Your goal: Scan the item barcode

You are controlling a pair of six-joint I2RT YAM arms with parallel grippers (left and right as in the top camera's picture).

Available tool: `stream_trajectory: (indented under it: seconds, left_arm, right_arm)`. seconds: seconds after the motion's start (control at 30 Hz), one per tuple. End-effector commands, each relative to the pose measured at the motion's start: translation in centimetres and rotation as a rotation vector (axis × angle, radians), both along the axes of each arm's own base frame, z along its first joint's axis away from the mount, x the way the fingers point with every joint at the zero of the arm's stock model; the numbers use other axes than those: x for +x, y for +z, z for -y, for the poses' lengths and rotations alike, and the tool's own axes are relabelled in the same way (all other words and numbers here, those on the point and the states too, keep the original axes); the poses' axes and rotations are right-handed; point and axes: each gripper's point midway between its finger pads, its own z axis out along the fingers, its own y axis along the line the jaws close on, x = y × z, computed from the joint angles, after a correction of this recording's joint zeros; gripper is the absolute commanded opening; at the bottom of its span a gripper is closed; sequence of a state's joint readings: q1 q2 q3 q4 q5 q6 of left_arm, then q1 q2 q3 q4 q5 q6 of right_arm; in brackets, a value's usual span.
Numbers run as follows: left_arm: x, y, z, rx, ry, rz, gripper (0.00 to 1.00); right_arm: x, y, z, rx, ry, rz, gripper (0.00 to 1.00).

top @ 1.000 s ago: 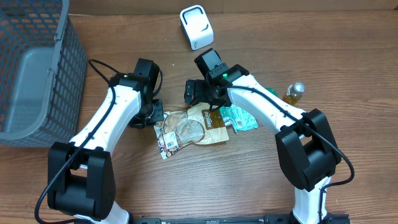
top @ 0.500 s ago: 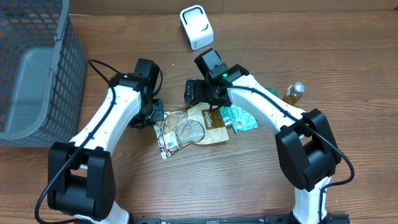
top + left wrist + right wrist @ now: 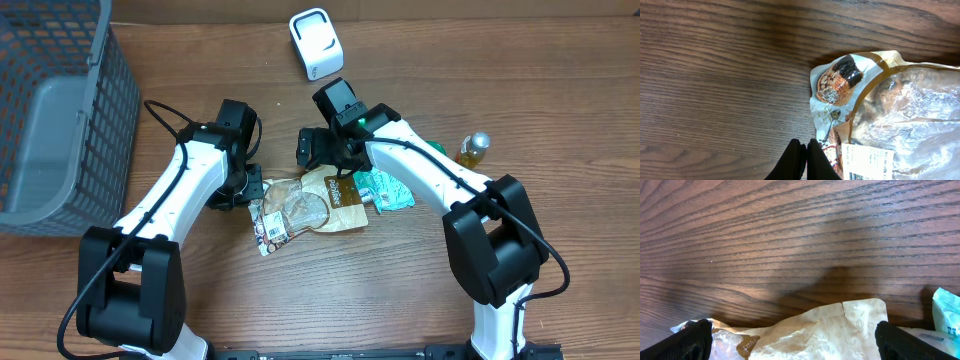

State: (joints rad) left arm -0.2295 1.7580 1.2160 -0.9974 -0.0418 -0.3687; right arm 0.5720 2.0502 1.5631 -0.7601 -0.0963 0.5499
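Snack pouch lies just beside the left claw, whose tips press together; the right claw spreads wide over its edge.

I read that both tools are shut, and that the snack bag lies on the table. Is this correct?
Not quite: only the left tool is shut. The right tool stands wide open, as the right wrist view shows. The snack bag does lie on the table.

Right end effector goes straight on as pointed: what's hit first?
Probably the bag, its tan edge lying between the open jaws of the right end effector; depth unclear, maybe bare table beyond.
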Motion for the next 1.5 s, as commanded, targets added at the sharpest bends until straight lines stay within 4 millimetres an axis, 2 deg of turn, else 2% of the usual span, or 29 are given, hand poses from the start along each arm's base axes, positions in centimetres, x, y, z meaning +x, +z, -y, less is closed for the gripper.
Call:
stream_trajectory:
  seconds: [0.0,0.23,0.43,0.77,0.97,1.0,1.13,1.23,1.47]
  left_arm:
    - [-0.2,0.1,0.0,0.008,0.016,0.006,0.04]
    - [-0.2,-0.1,0.1,-0.001,0.032,0.01,0.04]
    - [-0.3,0.0,2.6,-0.143,-0.009,-0.006,0.04]
    - [-0.3,-0.1,2.7,-0.147,-0.038,-0.005,0.04]
    - [0.0,-1.7,2.8,-0.143,-0.046,-0.03,0.04]
    - [0.0,-2.1,2.8,-0.141,-0.051,-0.038,0.04]
    - [-0.2,-3.6,2.8,-0.133,-0.061,-0.079,0.04]
    - [-0.3,-4.5,2.8,-0.128,-0.066,-0.1,0.04]
    - [0.1,-5.3,2.8,-0.128,-0.065,-0.098,0.04]
  right_arm:
    - [0.1,1.6,-0.1,0.013,-0.003,0.034,1.0]
    - [0.1,1.6,-0.1,0.014,-0.003,0.033,1.0]
    - [0.1,1.6,-0.1,0.014,-0.003,0.033,1.0]
    - [-0.2,1.6,-0.4,0.031,0.006,0.021,1.0]
    - [-1.6,2.2,-2.0,0.135,0.072,-0.052,1.0]
    - [-1.7,2.5,-2.0,0.142,0.087,-0.056,0.97]
    - [-2.1,4.6,-0.7,0.115,0.112,-0.069,0.91]
    - [-3.1,5.7,0.2,0.093,0.133,-0.084,0.91]
    - [-4.9,4.3,1.3,0.044,0.127,-0.168,0.92]
